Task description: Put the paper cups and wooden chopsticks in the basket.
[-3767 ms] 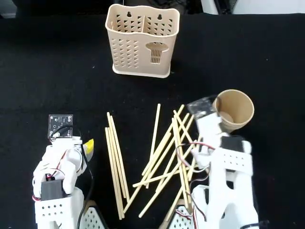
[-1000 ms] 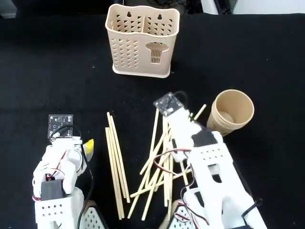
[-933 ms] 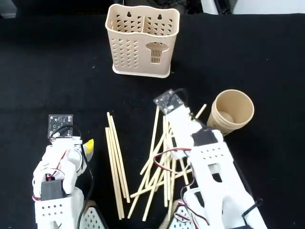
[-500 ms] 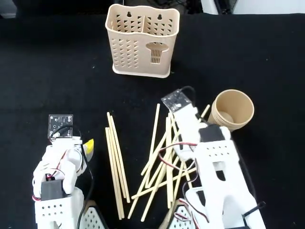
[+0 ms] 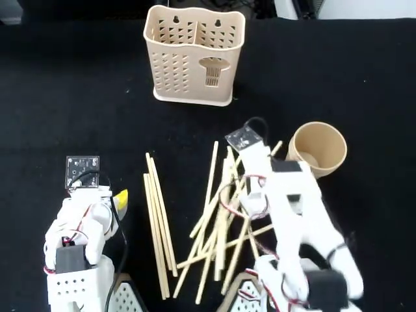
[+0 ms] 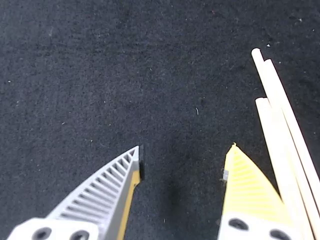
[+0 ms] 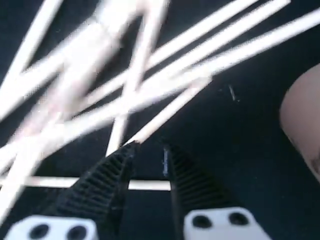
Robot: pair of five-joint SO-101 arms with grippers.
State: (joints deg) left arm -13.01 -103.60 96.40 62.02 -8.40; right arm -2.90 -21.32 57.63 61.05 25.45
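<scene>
In the high view, the basket (image 5: 194, 55) stands upright at the far side of the black table (image 5: 78, 97), with nothing seen inside its two compartments. The paper cups (image 5: 316, 149) are nested in one stack that lies tilted on the table at the right, well apart from the basket. The wooden chopsticks (image 5: 218, 214) lie crossed in a loose pile in the middle, and a few more lie in a straight bundle (image 5: 158, 221) just beside it. The right arm (image 5: 292, 201) reaches over the pile, close to the cups, while the left arm (image 5: 81, 227) is at the near left corner. In the left wrist view, the left gripper (image 6: 185, 147) is spread wide over bare cloth and holds nothing; the bundle's ends are near its yellow finger (image 6: 247, 185). In the right wrist view, the right gripper (image 7: 149, 146) has only a narrow gap between its fingers, with nothing in it, just above the crossed chopsticks, and the cups' side is at the edge.
</scene>
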